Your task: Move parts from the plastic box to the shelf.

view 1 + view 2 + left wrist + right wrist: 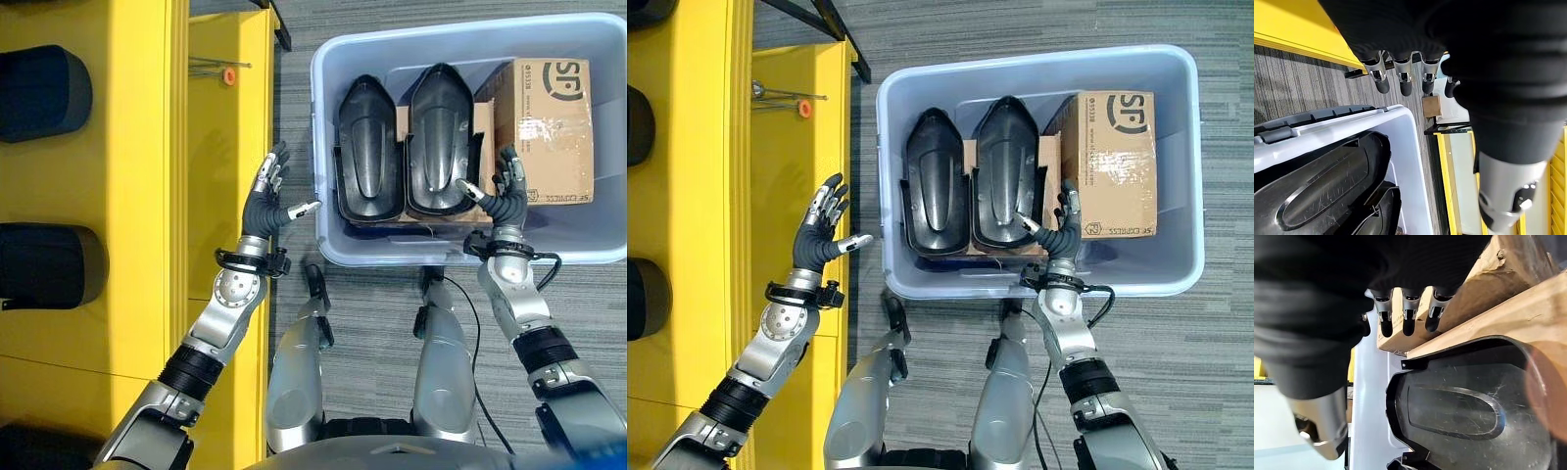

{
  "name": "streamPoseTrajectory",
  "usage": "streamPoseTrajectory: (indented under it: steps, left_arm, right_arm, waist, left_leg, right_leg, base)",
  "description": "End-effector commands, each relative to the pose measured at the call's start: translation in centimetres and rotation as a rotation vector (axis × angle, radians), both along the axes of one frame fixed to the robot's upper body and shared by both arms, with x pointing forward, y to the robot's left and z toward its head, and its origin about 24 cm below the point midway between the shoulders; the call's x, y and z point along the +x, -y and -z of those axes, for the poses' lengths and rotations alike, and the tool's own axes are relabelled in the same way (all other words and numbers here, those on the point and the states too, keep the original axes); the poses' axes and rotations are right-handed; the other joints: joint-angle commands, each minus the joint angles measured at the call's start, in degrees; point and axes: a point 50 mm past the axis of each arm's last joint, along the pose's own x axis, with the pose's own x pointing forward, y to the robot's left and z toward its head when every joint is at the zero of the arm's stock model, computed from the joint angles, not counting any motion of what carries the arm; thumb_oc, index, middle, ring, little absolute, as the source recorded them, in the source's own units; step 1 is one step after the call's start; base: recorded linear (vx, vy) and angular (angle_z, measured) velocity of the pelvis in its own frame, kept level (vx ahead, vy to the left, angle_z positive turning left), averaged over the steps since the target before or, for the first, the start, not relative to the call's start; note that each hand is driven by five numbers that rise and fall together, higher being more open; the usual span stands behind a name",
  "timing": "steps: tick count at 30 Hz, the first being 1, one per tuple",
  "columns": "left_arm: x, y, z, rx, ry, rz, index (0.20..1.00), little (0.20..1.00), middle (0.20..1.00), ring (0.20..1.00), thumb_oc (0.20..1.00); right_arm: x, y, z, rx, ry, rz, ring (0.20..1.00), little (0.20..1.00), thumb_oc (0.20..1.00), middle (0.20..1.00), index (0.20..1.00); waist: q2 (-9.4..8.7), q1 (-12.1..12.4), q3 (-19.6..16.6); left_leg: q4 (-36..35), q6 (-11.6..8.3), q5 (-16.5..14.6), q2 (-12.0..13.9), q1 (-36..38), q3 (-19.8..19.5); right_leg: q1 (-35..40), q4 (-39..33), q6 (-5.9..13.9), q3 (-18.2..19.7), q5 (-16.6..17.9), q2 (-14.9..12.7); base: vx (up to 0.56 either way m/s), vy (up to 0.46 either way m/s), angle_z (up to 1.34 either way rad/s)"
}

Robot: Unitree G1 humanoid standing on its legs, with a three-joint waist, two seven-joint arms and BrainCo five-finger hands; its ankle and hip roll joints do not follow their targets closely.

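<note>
A pale blue plastic box (319, 147) stands on the carpet and holds two black moulded parts side by side, the left part (367, 147) and the right part (441, 137). My left hand (266, 201) is open, fingers straight, just outside the box's left wall by the edge of the yellow shelf (137, 196). My right hand (507, 196) is open inside the box near its front wall, between the right part and a cardboard box (549, 127). In the right wrist view the straight fingers (1408, 316) hang over the cardboard box, holding nothing.
More black parts (39, 93) (44, 264) lie on the shelf at the far left. A small orange piece (228, 75) with thin metal rods lies on the shelf's far end. Grey carpet (294, 117) runs between shelf and box.
</note>
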Motion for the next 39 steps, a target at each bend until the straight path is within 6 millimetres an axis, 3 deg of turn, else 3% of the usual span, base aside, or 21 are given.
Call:
streamPoseTrajectory:
  steps: [1, 14, 22, 39]
  left_arm:
    - [-0.7, -0.5, -1.2, -0.012, 0.084, 0.018, 1.000, 1.000, 1.000, 1.000, 1.000]
    - [-0.8, -0.6, -1.2, -0.004, 0.086, 0.015, 1.000, 1.000, 1.000, 1.000, 1.000]
    - [-0.8, -0.5, -1.4, -0.005, 0.093, 0.025, 1.000, 1.000, 1.000, 1.000, 1.000]
    - [-0.9, -0.7, -1.8, 0.004, 0.112, 0.017, 1.000, 1.000, 1.000, 1.000, 1.000]
  right_arm:
    - [0.2, 0.7, -1.2, 0.064, 0.072, 0.042, 1.000, 1.000, 1.000, 1.000, 1.000]
    - [-0.2, 1.9, -1.1, 0.072, 0.078, 0.106, 1.000, 1.000, 1.000, 1.000, 1.000]
    - [0.8, 2.4, -1.0, 0.031, 0.033, 0.139, 1.000, 1.000, 1.000, 1.000, 1.000]
    - [2.2, 2.2, -1.8, -0.043, 0.011, 0.144, 1.000, 1.000, 1.000, 1.000, 1.000]
  waist:
    - [0.32, 0.4, -1.8]
    - [1.00, 0.0, -1.2]
    - [1.55, 0.5, -1.0]
    - [0.71, 1.9, -1.0]
  left_leg:
    - [3.5, -2.40, 1.1, 3.8, -3.1, -0.3]
    - [3.7, -2.39, 1.0, 3.7, -3.9, -0.1]
    - [3.9, -2.44, 1.1, 3.5, -5.1, -0.2]
    - [4.8, -2.13, 1.0, 3.4, -8.5, -1.8]
  right_leg:
    - [-0.4, 7.2, 2.94, 2.0, -3.4, -4.8]
    - [-1.8, 7.7, 2.97, 2.6, -3.4, -4.7]
    - [-2.9, 8.0, 2.96, 2.6, -3.5, -4.6]
    - [-3.6, 7.9, 2.93, 0.8, -3.3, -4.5]
  base:
    - [0.00, 0.000, 0.00]
    - [0.00, -0.001, -0.02]
    - [0.00, 0.000, 0.00]
    - [0.01, -0.003, 0.05]
